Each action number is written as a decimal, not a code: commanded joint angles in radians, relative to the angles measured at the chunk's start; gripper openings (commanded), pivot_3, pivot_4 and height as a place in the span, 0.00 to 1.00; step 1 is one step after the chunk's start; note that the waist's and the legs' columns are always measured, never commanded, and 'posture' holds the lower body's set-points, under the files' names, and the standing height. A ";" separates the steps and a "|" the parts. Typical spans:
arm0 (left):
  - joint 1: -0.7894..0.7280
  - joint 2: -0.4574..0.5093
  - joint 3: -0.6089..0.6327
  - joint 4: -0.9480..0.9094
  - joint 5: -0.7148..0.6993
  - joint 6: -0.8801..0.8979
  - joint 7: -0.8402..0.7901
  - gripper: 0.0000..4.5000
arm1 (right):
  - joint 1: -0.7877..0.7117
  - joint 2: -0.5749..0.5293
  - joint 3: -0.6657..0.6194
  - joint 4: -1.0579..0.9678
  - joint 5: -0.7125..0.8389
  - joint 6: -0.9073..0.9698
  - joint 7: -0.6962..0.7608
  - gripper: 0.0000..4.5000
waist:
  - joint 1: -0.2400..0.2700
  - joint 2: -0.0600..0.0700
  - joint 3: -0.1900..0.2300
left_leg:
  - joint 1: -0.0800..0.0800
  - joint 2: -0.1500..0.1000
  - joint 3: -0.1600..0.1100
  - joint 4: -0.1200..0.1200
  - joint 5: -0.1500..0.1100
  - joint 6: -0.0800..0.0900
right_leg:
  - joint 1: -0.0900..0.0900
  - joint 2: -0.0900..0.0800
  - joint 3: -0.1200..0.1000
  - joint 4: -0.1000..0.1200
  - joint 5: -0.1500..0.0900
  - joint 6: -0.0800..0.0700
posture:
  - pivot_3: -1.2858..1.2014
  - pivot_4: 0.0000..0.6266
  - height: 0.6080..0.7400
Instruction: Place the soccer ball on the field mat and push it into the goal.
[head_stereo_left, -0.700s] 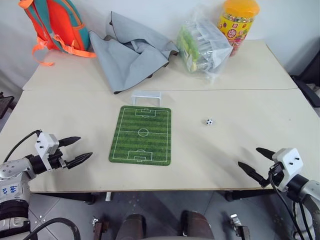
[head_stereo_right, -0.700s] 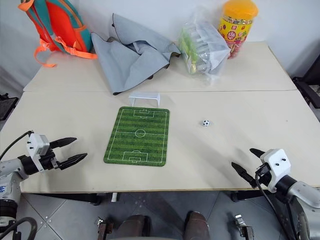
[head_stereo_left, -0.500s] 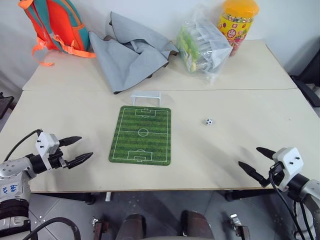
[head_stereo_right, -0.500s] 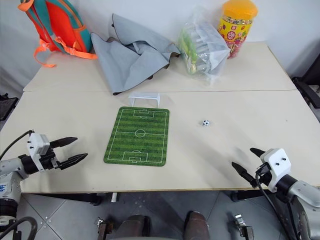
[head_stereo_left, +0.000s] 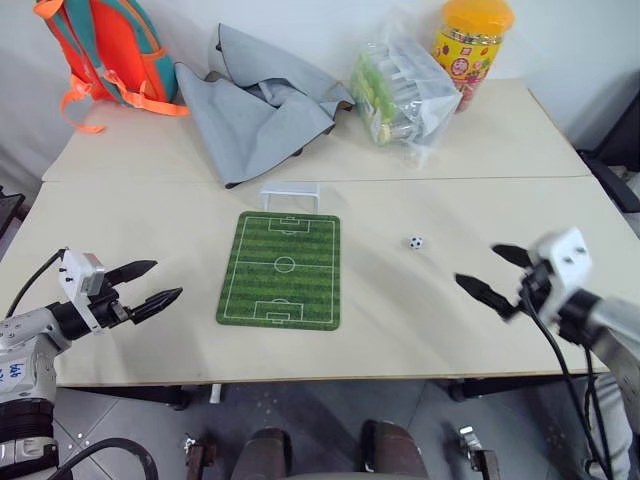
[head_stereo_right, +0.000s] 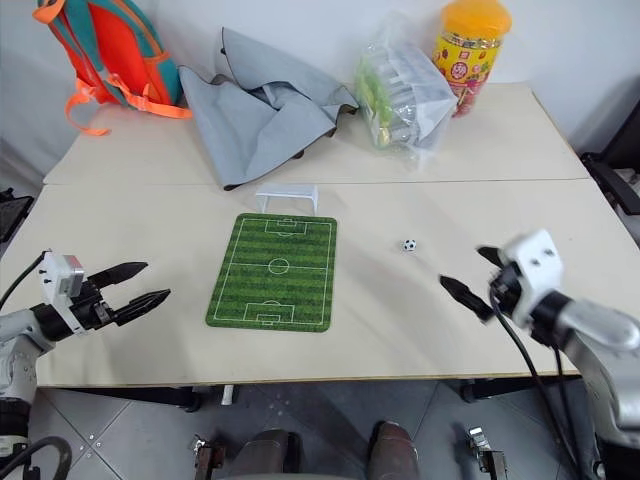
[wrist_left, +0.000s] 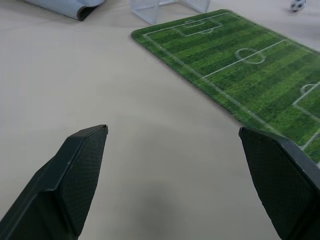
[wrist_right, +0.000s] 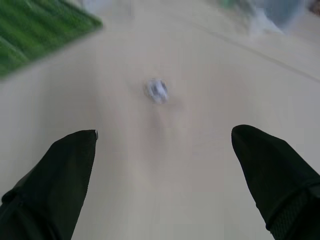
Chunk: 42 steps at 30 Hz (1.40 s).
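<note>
The soccer ball (head_stereo_left: 416, 242) lies on the bare table, to the right of the field mat (head_stereo_left: 282, 270). The green mat lies flat at the table's middle, with the white goal (head_stereo_left: 291, 195) standing at its far end. My right gripper (head_stereo_left: 476, 264) is open and hovers over the table just right of and nearer than the ball, pointing at it; the ball (wrist_right: 157, 90) sits ahead of and between its fingertips, apart from them. My left gripper (head_stereo_left: 165, 280) is open and empty, left of the mat near the table's front edge.
Along the back of the table lie an orange backpack (head_stereo_left: 100, 50), a crumpled grey cloth (head_stereo_left: 260, 105), a clear bag of green packets (head_stereo_left: 405, 90) and a yellow jar (head_stereo_left: 470, 40). A seam (head_stereo_left: 480, 179) runs across the table behind the goal.
My right gripper has risen and swung left and forward, closing in on the ball. The left gripper has hardly moved. The ball, mat and goal stay put.
</note>
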<state>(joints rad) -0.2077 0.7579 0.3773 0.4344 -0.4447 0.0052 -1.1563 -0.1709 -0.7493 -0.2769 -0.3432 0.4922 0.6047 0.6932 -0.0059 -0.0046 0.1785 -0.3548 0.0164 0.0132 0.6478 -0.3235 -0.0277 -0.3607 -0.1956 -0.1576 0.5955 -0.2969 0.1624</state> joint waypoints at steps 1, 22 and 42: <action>0.011 -0.009 -0.005 -0.041 -0.004 -0.083 -0.044 0.99 | -0.085 0.014 0.087 0.072 -0.024 0.001 0.017 1.00 | 0.004 0.000 0.000 | 0.000 0.000 0.000 -0.001 0.000 0.000 | 0.000 0.000 0.000 0.000 0.000 0.000 | 0.52 0.24 1.00; 0.087 -0.042 -0.001 -0.173 -0.056 -0.120 -0.111 0.99 | -0.516 0.176 0.327 0.855 -0.298 -0.350 0.177 1.00 | -0.028 0.000 0.000 | -0.014 0.000 0.000 0.005 -0.002 0.001 | -0.013 0.000 -0.001 0.003 0.001 0.001 | 0.52 0.24 1.00; 0.031 -0.043 -0.053 -0.138 -0.032 -0.051 -0.097 1.00 | -0.545 0.256 0.355 0.460 -0.232 -0.104 0.166 0.19 | -0.029 0.001 0.001 | -0.015 0.000 0.001 0.011 -0.002 0.001 | -0.015 0.000 0.002 0.011 0.001 0.001 | 0.52 0.24 1.00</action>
<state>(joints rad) -0.1711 0.7082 0.3281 0.2939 -0.4738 -0.0511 -1.2576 -0.6980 -0.5123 0.0670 0.2387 0.2153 0.4074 0.8704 -0.0348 -0.0034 0.1797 -0.3694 0.0170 0.0138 0.6591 -0.3251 -0.0271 -0.3754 -0.1955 -0.1561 0.6062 -0.2961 0.1629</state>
